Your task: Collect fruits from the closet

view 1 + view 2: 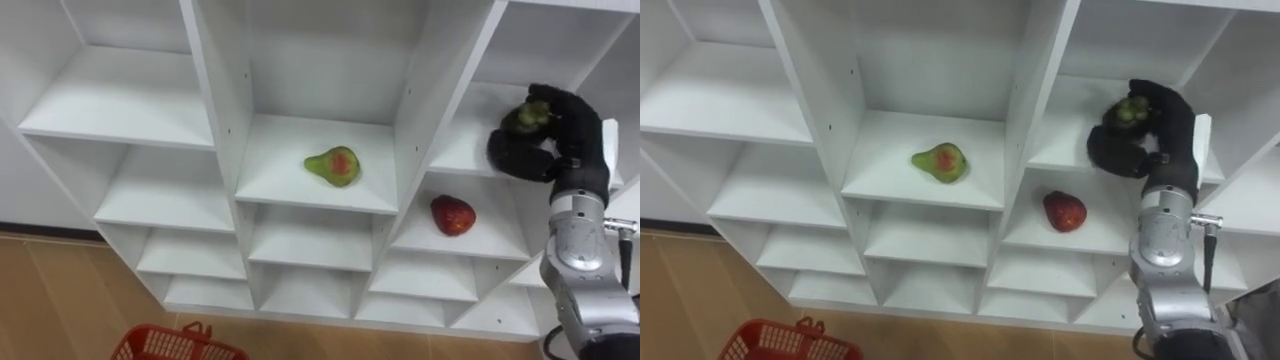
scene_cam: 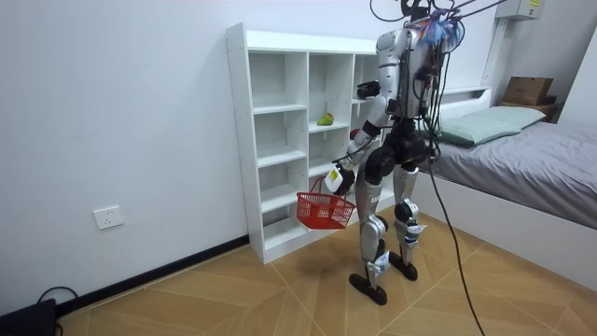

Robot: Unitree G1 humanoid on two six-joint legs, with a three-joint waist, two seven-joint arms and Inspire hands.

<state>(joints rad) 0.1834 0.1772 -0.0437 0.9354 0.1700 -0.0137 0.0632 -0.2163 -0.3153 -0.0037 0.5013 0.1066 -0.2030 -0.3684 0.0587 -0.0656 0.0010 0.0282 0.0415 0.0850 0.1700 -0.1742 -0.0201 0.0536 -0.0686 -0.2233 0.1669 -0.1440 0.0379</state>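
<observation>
Early days for us: our right hand [image 1: 565, 125] is curled round a green fruit [image 1: 527, 117] on the closet's [image 1: 215, 100] right shelf, not out yet. The pear [image 1: 334, 165] and red fruit [image 1: 453, 215] sit untouched. Our left hand [image 2: 340, 177] grips the red basket [image 2: 325, 211].

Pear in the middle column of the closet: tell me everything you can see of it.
The green pear with a red blush lies on its side on a white closet shelf in the middle column, with its narrow end toward the robot's left and the blush facing the camera. Its skin looks smooth and whole. It is clear of both side walls and touches only the shelf. The right hand, curled round a dark green fruit, is one column to the right and higher, apart from it.
</observation>
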